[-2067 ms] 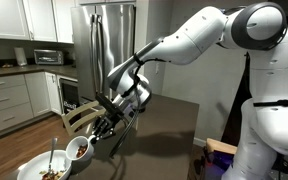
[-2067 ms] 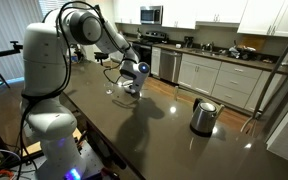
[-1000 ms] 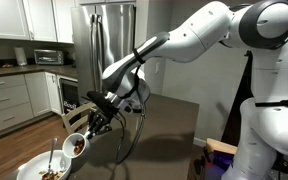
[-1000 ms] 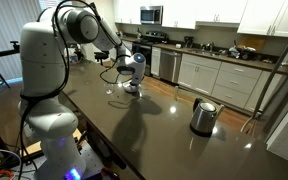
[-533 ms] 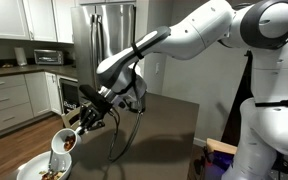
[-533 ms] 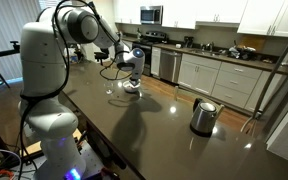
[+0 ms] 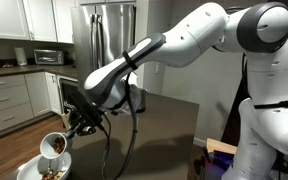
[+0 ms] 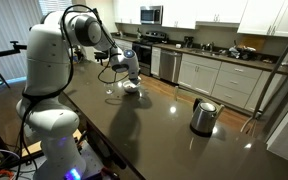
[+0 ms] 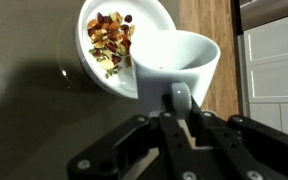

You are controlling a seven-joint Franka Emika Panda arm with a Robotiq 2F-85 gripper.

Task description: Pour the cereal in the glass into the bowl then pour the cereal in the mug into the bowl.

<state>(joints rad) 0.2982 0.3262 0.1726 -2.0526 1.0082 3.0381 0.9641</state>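
Kitchen bench (image 9: 24,110) looked dark | end effector (image 9: 176,103) clamped tight on mug (image 9: 184,60) handle | bowl (image 9: 152,15) with cereal (image 9: 109,42) sat just beyond it

Glossy white rounded arm (image 7: 189,38), black claw (image 9: 174,108), looping black cable (image 7: 108,150).

In the bowl (image 9: 150,16) the cereal (image 9: 109,38); just above its rim, the mug (image 9: 182,60).

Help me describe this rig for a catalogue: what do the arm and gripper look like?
The arm has smooth, rounded white shells with dark bands at the joints. The gripper is black, with angular linked bars and black fingers in the wrist view. A thin black cable loops off the wrist.
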